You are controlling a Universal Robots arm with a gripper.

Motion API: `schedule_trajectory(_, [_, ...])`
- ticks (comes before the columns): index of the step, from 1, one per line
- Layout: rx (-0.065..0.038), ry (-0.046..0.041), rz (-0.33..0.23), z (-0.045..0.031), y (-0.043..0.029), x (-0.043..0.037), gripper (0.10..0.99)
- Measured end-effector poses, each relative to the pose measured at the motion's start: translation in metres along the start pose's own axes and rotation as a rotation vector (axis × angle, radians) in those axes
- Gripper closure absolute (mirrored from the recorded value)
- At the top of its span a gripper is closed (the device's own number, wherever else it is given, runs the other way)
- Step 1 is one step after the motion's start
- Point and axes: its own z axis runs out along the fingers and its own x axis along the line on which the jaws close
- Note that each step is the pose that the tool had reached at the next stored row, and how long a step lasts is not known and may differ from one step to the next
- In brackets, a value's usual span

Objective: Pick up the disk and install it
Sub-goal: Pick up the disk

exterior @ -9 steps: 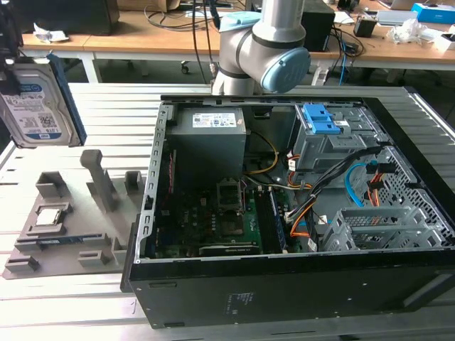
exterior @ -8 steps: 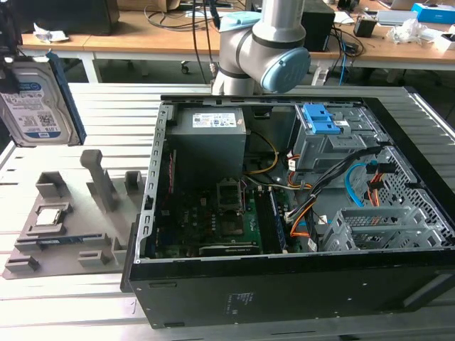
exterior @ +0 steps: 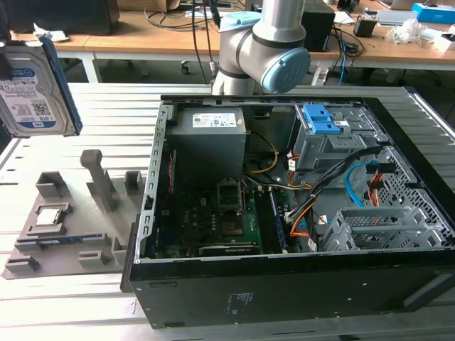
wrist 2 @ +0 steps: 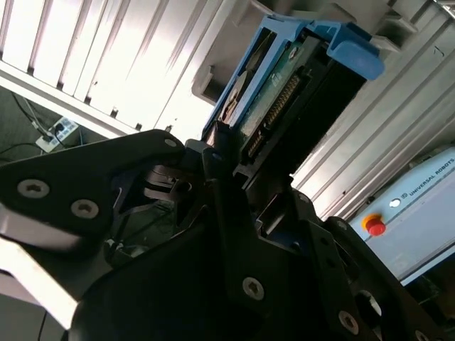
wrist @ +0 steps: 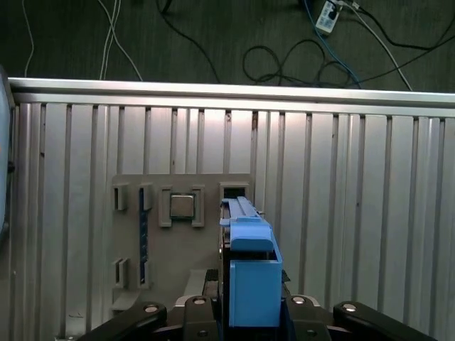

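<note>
**Where it is held clear of the surface (exterior: 114, 121): the disk (exterior: 32, 89), one item**

While it is clamped at one end between the black fingers (wrist 2: 217, 158) of the gripper (wrist: 250, 288), the disk is seen at the exterior view's far left. It is held above the ribbed metal surface, with its white-and-blue label turned towards the camera and its blue bracket along one long edge. The fingers are closed on it in both wrist views. Its green circuit board and a connector row are shown in the second wrist view, and its blue bracket is shown edge-on in the first wrist view. A grey fixture tray (exterior: 64, 234) is laid on the surface below the disk, and a small square CPU chip (exterior: 48, 215) is seated in one of its pockets. The open computer case (exterior: 284, 284) is set towards the exterior view's right, well apart from the disk. A blue-topped drive cage (exterior: 323, 135) is fitted inside it. The arm (exterior: 263, 42) is seen behind the case.
</note>
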Motion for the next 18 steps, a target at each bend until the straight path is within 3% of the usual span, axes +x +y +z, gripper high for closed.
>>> schedule_trajectory(4, [0.000, -0.0001, 0.000, -0.0084, 0.0001, 0.0002, 0.722])
schedule_trajectory(10, [0.000, -0.0001, 0.000, -0.0287, 0.0002, 0.0007, 0.722])
schedule_trajectory(18, [0.000, 0.0001, 0.000, -0.0696, 0.0005, 0.0017, 0.722])
